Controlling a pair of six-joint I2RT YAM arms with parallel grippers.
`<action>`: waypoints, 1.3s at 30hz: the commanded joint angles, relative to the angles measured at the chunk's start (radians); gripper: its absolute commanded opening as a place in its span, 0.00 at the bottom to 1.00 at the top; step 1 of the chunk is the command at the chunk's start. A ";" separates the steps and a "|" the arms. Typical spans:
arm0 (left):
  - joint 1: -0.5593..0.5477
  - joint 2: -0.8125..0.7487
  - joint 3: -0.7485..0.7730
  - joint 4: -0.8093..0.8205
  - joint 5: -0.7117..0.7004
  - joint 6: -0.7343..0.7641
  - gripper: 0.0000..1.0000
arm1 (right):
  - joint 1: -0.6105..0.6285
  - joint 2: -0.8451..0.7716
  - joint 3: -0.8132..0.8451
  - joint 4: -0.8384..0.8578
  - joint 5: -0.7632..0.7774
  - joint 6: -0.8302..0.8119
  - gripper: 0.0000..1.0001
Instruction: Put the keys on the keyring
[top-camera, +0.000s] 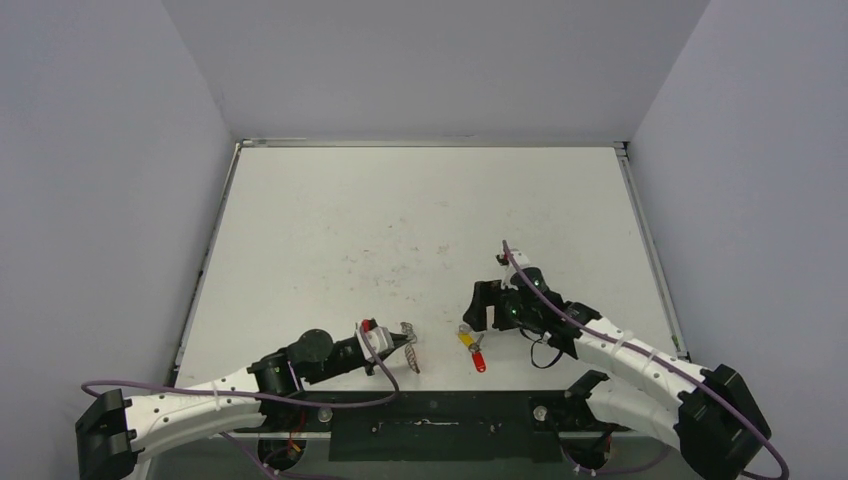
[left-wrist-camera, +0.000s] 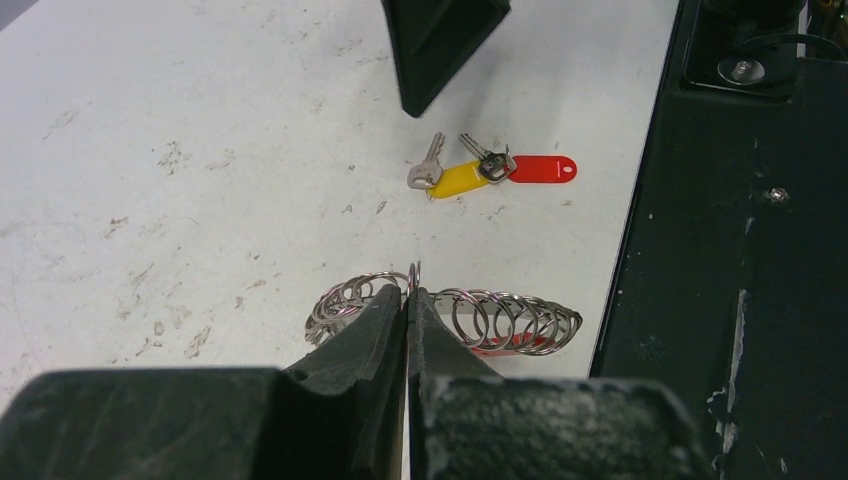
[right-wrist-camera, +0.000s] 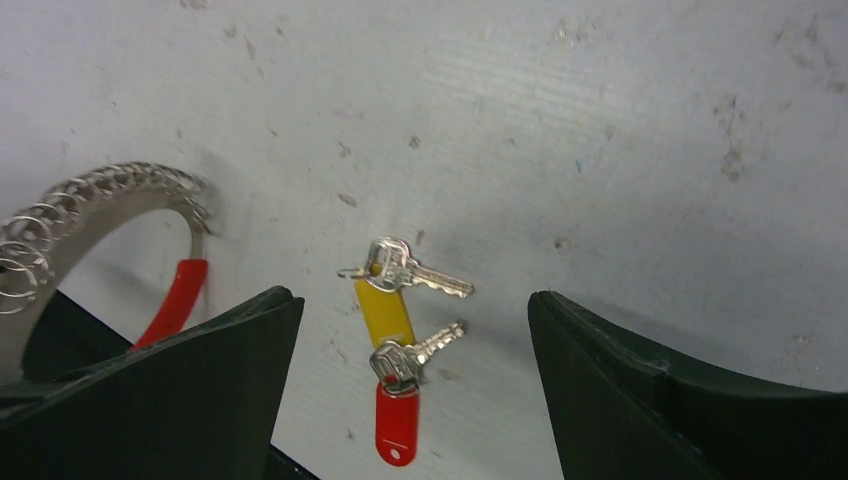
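Left tool (left-wrist-camera: 408, 296) clamps keyring (left-wrist-camera: 520, 320) | keys (left-wrist-camera: 470, 172) lie under wide-spread right tool (right-wrist-camera: 412, 300)

The left fingers (left-wrist-camera: 365, 335) hide part of the keyring (left-wrist-camera: 515, 320), also cropped in the right wrist view.

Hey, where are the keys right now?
In the top view the keys lie flat on the table near its front edge, between the keyring pinched in the left gripper and the open right gripper.
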 joint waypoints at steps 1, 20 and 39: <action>-0.004 0.000 0.054 -0.003 -0.045 -0.072 0.00 | 0.001 0.072 0.056 -0.152 -0.025 0.055 0.80; -0.002 0.056 0.052 0.041 -0.042 -0.109 0.00 | 0.127 0.130 0.145 -0.260 -0.022 0.011 0.43; -0.004 0.053 0.056 0.037 -0.028 -0.117 0.00 | 0.176 0.406 0.304 -0.174 0.041 0.180 0.31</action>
